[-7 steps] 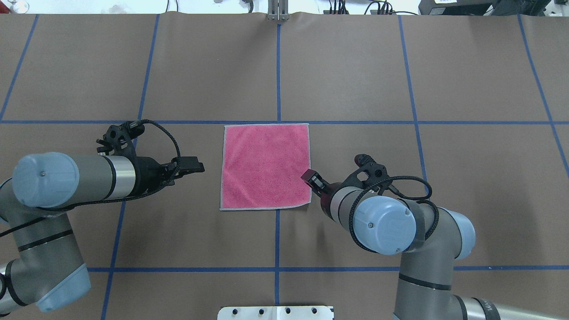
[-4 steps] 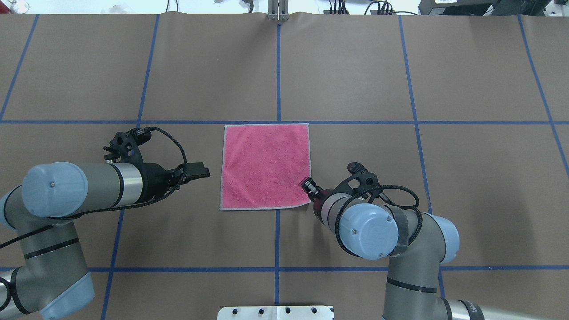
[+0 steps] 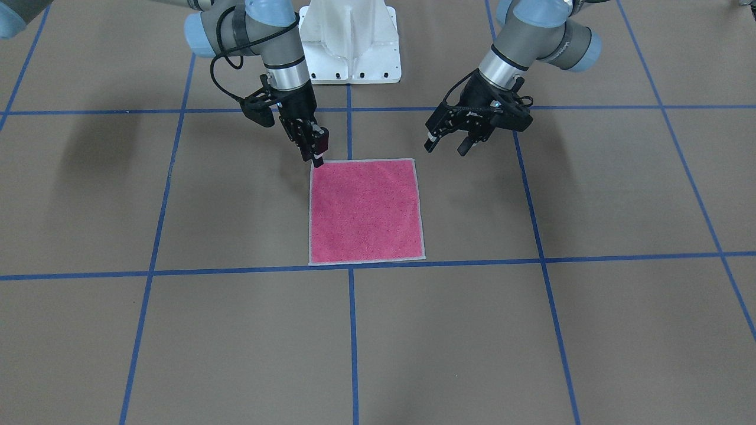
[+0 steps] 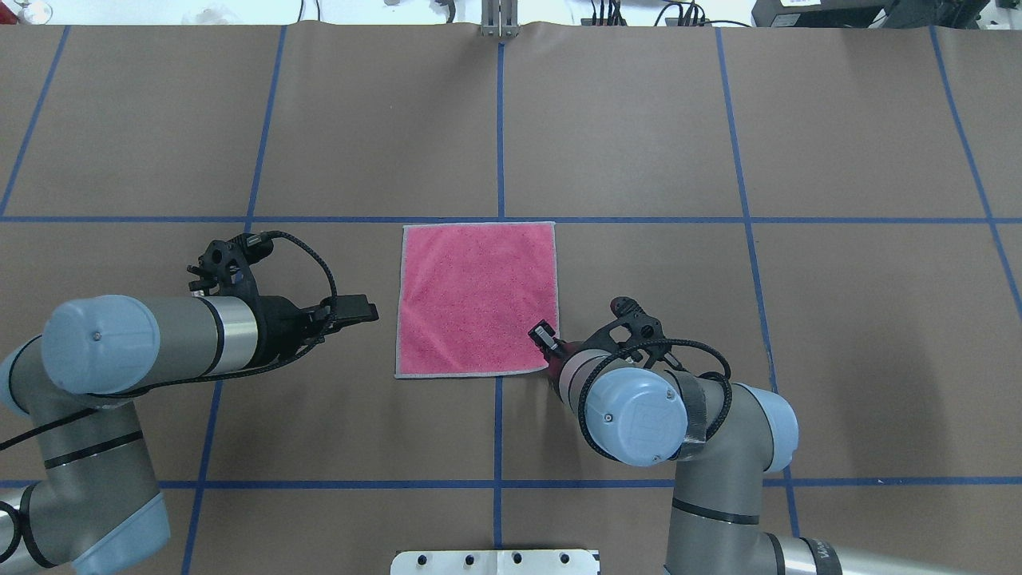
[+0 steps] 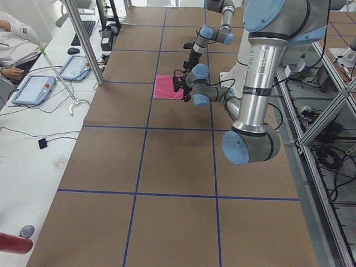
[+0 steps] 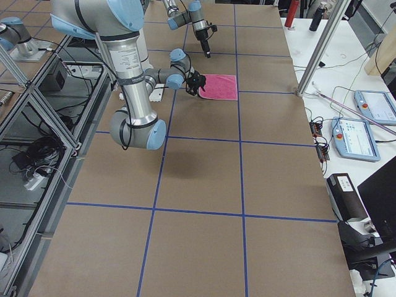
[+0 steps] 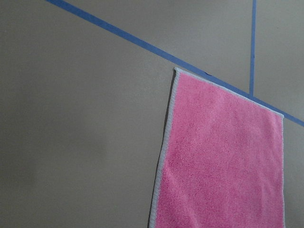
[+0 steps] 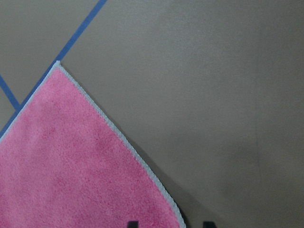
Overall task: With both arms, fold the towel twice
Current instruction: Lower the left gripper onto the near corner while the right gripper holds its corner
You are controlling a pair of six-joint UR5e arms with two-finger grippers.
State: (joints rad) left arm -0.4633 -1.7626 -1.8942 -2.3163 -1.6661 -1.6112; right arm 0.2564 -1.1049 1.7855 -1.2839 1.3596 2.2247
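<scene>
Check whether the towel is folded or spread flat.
Spread flat: the towel lies as one full pink square, light border running along its edges, no layer doubled over.

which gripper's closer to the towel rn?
Right. The right gripper sits over the towel at its corner nearest the robot on the right side; the left gripper is off the towel's left edge, with bare table between them.

Brown table [image 4: 639,120], gridded with blue tape [image 4: 742,128]. Seen from overhead, the towel [image 4: 477,299] lies flat, pink face up, at 6 o'clock of the central tape crossing.
</scene>
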